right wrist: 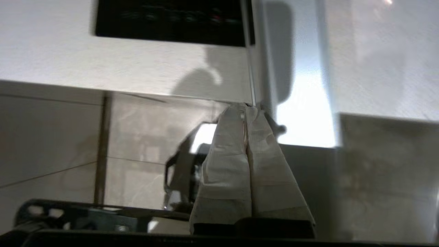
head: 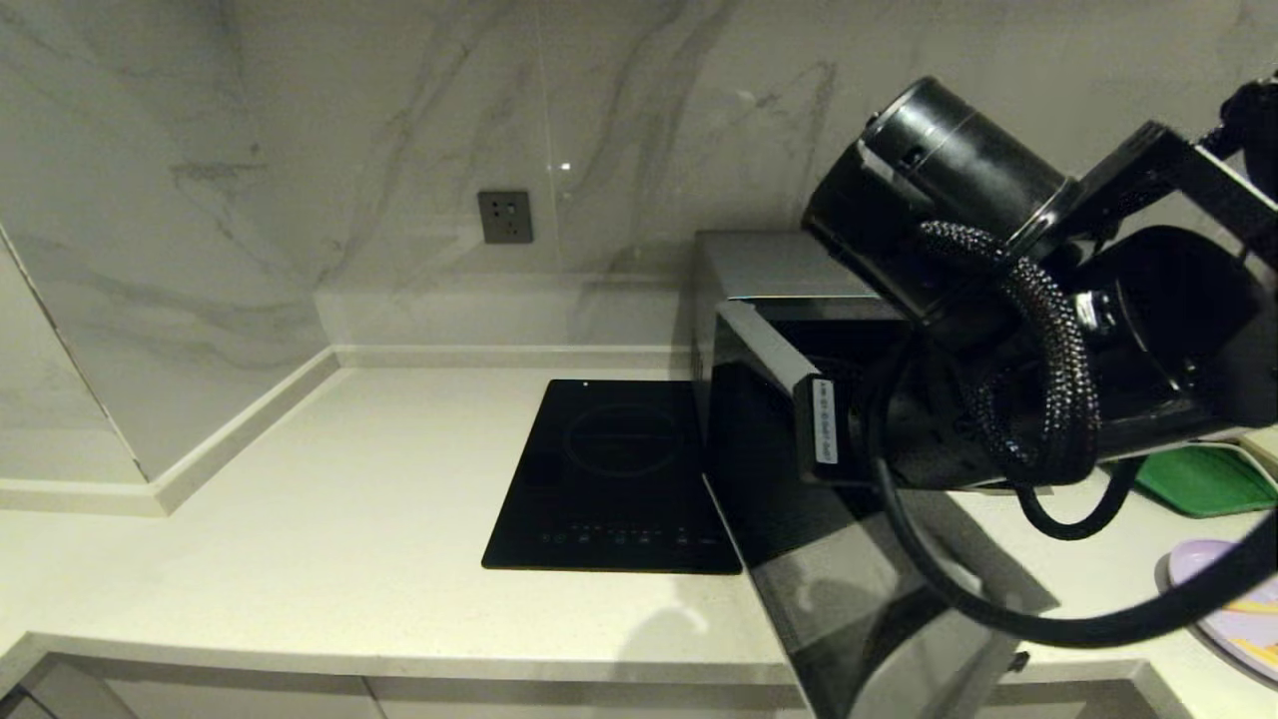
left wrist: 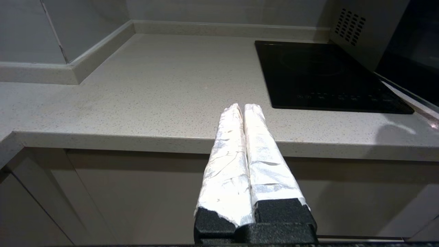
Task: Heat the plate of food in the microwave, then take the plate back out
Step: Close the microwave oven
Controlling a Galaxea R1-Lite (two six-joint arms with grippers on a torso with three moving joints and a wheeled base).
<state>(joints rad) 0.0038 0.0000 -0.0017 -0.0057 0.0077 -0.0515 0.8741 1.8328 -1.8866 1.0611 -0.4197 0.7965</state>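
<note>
The silver microwave (head: 779, 265) stands at the right of the counter, its dark glass door (head: 799, 559) swung out toward me. My right arm (head: 998, 300) reaches across the opening and hides the inside. In the right wrist view my right gripper (right wrist: 247, 108) is shut and empty, its taped tips against the door's edge (right wrist: 252, 68). The lavender plate of food (head: 1233, 599) with orange sticks lies on the counter at the far right, partly cut off and crossed by a cable. My left gripper (left wrist: 242, 108) is shut and empty, parked low before the counter's front edge.
A flat black induction cooktop (head: 614, 479) lies just left of the microwave. A green tray (head: 1203, 479) sits behind the plate. A marble wall with a socket (head: 504, 217) runs along the back, and a wall corner juts in at the left.
</note>
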